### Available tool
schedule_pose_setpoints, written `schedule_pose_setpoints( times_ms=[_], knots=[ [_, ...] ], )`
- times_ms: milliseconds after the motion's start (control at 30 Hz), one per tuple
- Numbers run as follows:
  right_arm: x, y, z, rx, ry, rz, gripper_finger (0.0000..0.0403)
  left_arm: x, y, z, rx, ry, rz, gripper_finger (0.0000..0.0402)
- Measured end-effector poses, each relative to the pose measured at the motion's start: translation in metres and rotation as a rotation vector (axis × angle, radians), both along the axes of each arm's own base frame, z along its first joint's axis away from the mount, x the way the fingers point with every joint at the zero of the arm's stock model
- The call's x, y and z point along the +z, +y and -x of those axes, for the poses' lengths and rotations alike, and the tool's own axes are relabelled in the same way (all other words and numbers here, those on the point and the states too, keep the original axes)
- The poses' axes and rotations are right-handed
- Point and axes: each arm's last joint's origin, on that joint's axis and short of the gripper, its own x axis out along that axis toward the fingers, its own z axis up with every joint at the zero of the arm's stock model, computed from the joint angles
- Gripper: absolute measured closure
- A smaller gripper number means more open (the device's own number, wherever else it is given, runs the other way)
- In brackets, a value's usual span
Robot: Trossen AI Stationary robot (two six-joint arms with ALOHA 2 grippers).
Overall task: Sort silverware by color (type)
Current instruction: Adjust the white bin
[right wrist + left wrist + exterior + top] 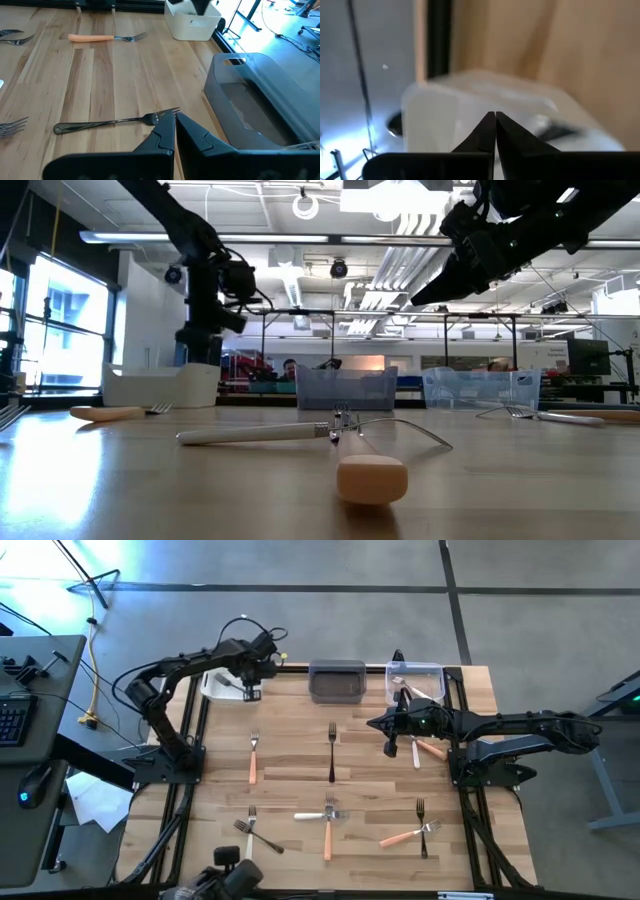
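Note:
The silverware is small forks with black, orange or white handles, lying flat on the wooden table (290, 780). My left gripper (250, 692) is shut with nothing between its fingers and points down over the white bin (215, 685) at the far left; in the left wrist view its tips (495, 117) hang above the bin (450, 105), where a dark blurred thing (555, 131) lies. My right gripper (390, 747) hovers shut and holds nothing; its tips (175, 116) are in the air to the right of a black fork (115, 121), pointing towards it.
A grey bin (337, 681) and a clear bin (415, 680) holding white forks stand along the far edge. An orange fork (254, 756) and a black fork (332, 750) lie mid-table. Crossed forks (326, 820), a black fork (258, 836) and an orange one (405, 835) lie nearer.

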Motion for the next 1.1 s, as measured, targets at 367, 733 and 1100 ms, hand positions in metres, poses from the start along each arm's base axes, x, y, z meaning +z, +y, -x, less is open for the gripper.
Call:
schedule_pose_setpoints(
  times_ms=[367, 733, 1100],
  knots=[
    [0.0, 0.0, 0.0, 0.0, 0.0, 0.0, 0.0402, -0.009, 0.014, -0.014, 0.013, -0.094, -0.091, 0.0401],
    [0.0, 0.0, 0.0, 0.004, 0.002, 0.01, 0.0402, -0.012, 0.013, -0.026, -0.021, -0.147, -0.109, 0.0401],
    [0.0, 0.0, 0.0, 0.004, 0.002, 0.01, 0.0402, -0.009, 0.002, -0.04, -0.09, -0.16, -0.121, 0.0401]
  ],
)
